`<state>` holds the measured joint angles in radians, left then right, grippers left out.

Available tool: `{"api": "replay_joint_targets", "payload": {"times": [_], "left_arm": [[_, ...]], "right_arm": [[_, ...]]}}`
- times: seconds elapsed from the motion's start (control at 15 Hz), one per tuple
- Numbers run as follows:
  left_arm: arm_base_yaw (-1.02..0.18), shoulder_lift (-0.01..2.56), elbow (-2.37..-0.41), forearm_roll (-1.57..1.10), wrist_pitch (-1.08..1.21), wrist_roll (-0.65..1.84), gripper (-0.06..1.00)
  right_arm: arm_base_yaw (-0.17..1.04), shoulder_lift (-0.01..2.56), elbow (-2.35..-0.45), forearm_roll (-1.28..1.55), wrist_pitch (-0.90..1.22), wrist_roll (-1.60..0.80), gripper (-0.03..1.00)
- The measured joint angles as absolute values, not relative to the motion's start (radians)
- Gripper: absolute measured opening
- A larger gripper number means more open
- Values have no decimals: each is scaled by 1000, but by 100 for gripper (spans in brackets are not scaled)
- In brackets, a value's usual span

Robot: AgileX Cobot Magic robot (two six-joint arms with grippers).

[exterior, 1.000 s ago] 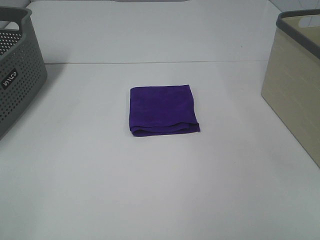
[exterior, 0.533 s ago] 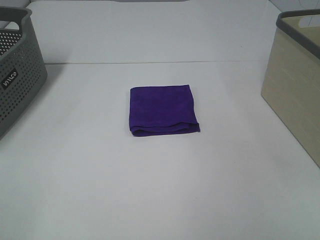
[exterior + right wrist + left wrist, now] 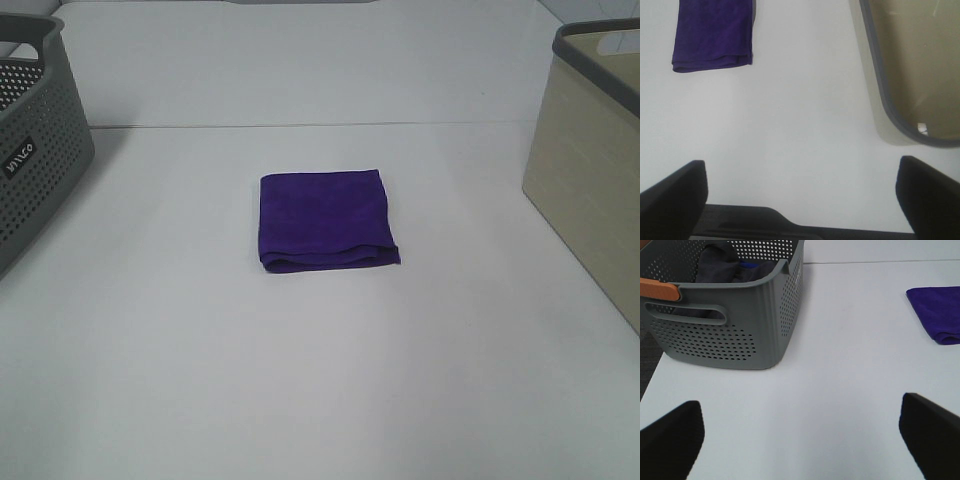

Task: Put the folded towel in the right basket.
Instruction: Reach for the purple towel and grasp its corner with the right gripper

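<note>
Right gripper (image 3: pixel 800 197) spread wide, left gripper (image 3: pixel 800 440) too. I fear pinching only the top layer of the towel (image 3: pixel 325 218) — it could unfold short of the right basket (image 3: pixel 585 150).

1. Setting: a staged test bench of the lab type.
2. Evidence: a bare, uniform white table (image 3: pixel 320 400) with no household clutter.
3. Evidence: a folded towel (image 3: pixel 323 218) lies square at the centre, with a grey perforated basket (image 3: pixel 40 170) at its 9 o'clock and a beige basket (image 3: pixel 590 190) at its 3 o'clock.
4. Evidence: dark, carpet-like floor (image 3: pixel 646 365) borders the table edge.
</note>
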<state>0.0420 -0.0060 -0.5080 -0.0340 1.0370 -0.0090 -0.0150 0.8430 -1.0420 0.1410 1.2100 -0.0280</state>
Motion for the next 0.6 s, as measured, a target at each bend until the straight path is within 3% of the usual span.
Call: {"api": "replay_joint_targets", "payload": {"times": [0.27, 0.4, 0.6], "left_arm": [[42, -6, -508, -34, 1037, -9, 99], [42, -6, -508, -34, 1037, -9, 99], [42, -6, -508, -34, 1037, -9, 99]], "right_arm": [[-15, 1144, -1194, 229, 1217, -29, 98], [-14, 1410, -1320, 353, 1217, -48, 90], [65, 1630, -1461, 406, 1167, -89, 89]]}}
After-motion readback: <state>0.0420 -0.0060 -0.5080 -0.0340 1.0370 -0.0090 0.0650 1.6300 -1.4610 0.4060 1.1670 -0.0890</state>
